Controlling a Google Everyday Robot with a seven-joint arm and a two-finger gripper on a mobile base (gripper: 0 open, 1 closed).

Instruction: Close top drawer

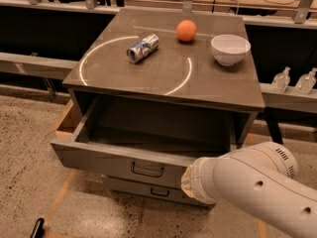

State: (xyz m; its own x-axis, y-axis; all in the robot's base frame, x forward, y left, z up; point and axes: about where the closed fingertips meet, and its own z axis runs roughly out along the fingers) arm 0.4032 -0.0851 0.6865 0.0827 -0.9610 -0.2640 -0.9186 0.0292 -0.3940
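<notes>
The top drawer [99, 152] stands open, with the gripper [185, 179] at its front, right of the handle [147, 170]. Gripper's state — cannot tell.

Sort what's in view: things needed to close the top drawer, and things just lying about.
For the job: top drawer, pulled open; gripper, at the drawer front right of its handle, mostly hidden behind the arm.
Lying about: can, orange, white bowl on the cabinet top; two bottles far right.
</notes>
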